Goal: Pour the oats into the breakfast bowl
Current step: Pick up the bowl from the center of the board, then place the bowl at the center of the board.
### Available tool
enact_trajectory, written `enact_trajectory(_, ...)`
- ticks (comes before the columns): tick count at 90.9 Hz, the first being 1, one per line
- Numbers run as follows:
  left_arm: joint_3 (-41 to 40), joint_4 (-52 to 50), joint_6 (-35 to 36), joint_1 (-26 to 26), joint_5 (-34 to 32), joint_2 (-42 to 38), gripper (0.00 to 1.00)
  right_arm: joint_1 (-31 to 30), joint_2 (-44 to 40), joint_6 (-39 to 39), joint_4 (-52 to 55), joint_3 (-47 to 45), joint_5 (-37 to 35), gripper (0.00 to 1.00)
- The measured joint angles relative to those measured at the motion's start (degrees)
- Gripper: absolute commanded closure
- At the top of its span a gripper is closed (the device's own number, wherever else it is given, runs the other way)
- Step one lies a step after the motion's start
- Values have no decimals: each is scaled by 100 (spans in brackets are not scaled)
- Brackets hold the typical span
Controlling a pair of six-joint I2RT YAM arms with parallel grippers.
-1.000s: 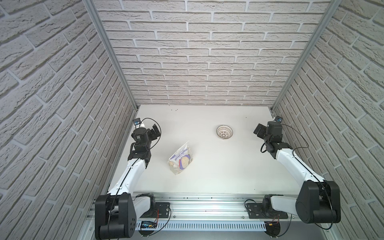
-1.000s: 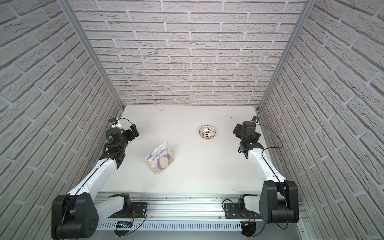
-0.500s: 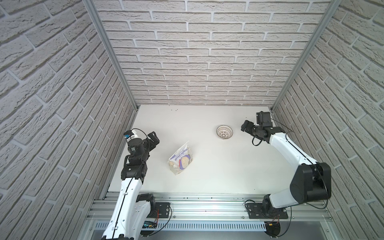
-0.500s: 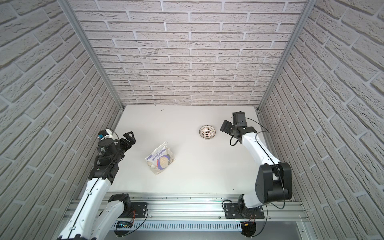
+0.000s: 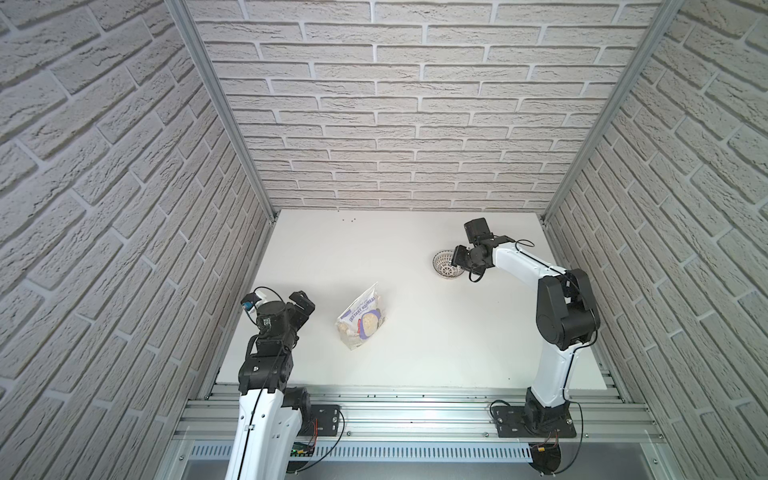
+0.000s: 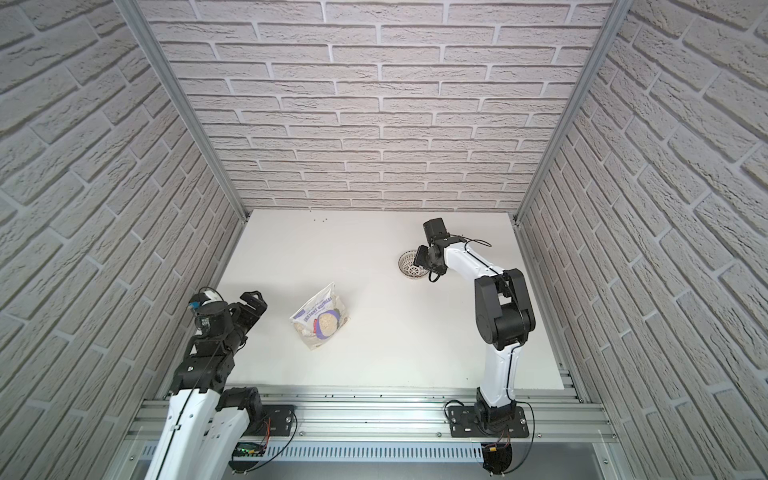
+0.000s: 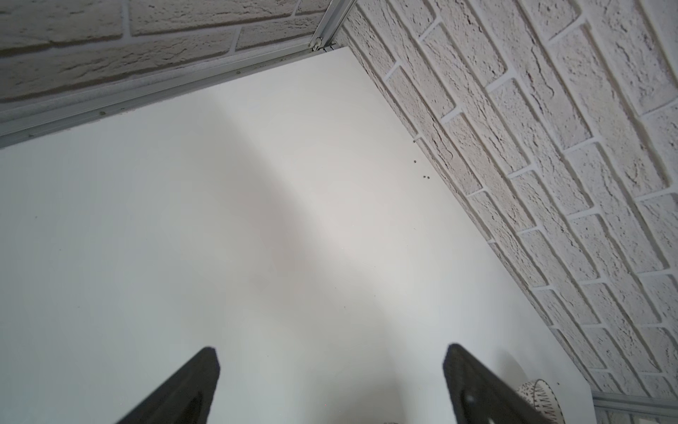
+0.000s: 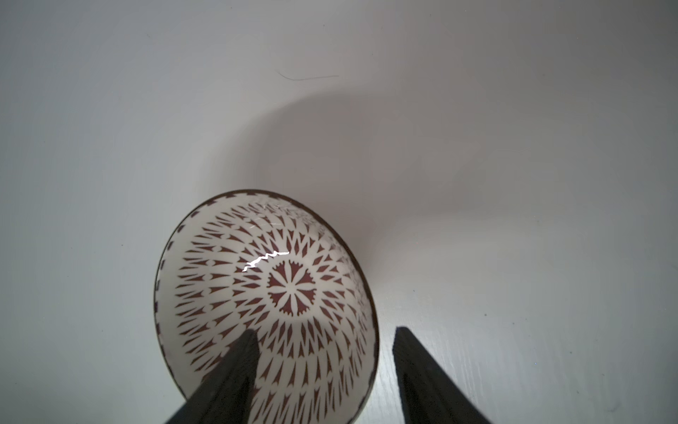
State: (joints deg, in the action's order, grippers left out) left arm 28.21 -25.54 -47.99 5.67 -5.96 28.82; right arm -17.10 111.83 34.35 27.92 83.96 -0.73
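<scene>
Right wrist: pincer [image 8: 325, 330] straddles bowl [image 8: 205, 279] rim.

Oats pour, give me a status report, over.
Left gripper open, short of pouch. Right gripper open, straddling bowl rim. Bowl empty, pouch lying untouched. Nothing between them.
</scene>
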Motion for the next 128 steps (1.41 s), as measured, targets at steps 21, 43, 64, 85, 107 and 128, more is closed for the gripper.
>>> enact_trajectory(21,-17,-254,-245,-2,-28,-4,2,9,444,197,63,181,-221,65)
enact_trajectory(43,-22,-455,-501,-2,-72,-2,2,7,573,393,92,267,-92,96)
enact_trajectory(64,-22,-487,-752,-2,-109,-2,2,-20,120,291,267,-120,-59,97)
enact_trajectory(85,-22,-437,-1010,-17,-107,81,2,-483,-1993,166,496,-1604,402,97)
enact_trajectory(107,-22,-385,-1106,-81,-164,308,2,-1967,-3331,647,337,-2988,822,97)
enact_trajectory(128,-15,-319,-1137,-131,-199,413,2,-2872,-2935,1043,15,-3152,859,97)
